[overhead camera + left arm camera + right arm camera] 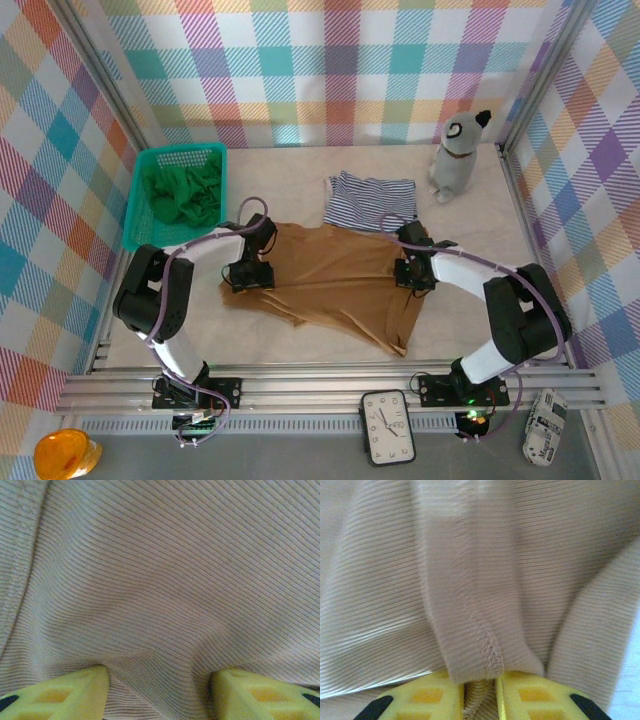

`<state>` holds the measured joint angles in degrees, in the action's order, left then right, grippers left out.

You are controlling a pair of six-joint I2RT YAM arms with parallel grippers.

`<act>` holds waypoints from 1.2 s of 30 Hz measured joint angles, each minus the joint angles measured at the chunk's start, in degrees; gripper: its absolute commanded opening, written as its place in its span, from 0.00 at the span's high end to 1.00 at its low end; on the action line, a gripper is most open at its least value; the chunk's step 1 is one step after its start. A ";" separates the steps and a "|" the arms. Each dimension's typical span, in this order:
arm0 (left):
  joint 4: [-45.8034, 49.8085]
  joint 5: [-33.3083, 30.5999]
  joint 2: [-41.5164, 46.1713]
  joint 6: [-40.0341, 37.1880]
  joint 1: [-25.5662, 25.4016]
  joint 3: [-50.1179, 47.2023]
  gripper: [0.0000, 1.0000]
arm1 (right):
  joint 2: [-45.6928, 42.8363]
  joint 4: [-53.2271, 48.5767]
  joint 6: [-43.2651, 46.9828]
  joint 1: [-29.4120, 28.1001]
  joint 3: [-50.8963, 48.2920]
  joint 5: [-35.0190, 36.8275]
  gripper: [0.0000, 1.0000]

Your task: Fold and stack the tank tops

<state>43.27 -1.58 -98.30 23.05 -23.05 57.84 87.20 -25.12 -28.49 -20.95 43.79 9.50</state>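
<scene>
Ribbed tan-brown is shown across the tan-brown tank top (340, 285). Navy and white stripes are spotted on the striped tank top (372, 198); bright green on the green tank top (185, 192), teal on the basket (185, 156). Pastel plaid is carried by the walls (330, 60). Yellow is worn by the left claw (160, 692) and right claw (480, 700).

Mid-frame in the overhead view we find the tan-brown ribbed cloth tank top (330, 280) spread on the pale table (280, 170), the left gripper (248, 280) on its left part and the right gripper (412, 278) on its right. Behind it, at upper centre, the navy-and-white striped cloth tank top (368, 200) touches its far edge, with the grey-and-white toy dog (458, 160) to that one's right. At upper left the teal plastic mesh basket (182, 156) holds the bright green cloth tank top (185, 195), well left of the striped one.
</scene>
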 measured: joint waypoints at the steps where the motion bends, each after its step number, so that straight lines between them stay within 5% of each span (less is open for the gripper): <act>1: -0.11 0.07 0.26 -0.15 0.26 -0.31 0.44 | -0.50 0.00 -0.35 1.60 -0.46 -0.52 0.75; 16: 4.13 -1.36 2.10 -2.58 1.51 -1.01 0.44 | -13.81 -5.79 -3.93 19.02 -4.57 -4.94 0.71; 19: 6.03 -0.50 4.66 -2.40 1.42 -0.96 0.44 | -16.83 -6.16 -3.52 14.12 -3.78 -6.95 0.66; 27: 7.23 2.23 12.35 1.27 -3.04 -1.99 0.44 | -14.16 -4.00 -7.28 -11.58 -2.21 -8.50 0.65; 32: 4.90 2.60 6.95 1.53 -2.89 -5.68 0.44 | -5.16 -3.04 -11.69 -15.74 -2.05 -8.44 0.71; 36: 4.20 3.10 5.70 1.11 -1.05 -6.32 0.44 | -5.84 -5.46 -15.63 -12.24 -3.41 -8.46 0.71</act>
<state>47.46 1.52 -92.60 24.16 -24.10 51.53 81.36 -30.59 -44.12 -33.19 40.38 1.04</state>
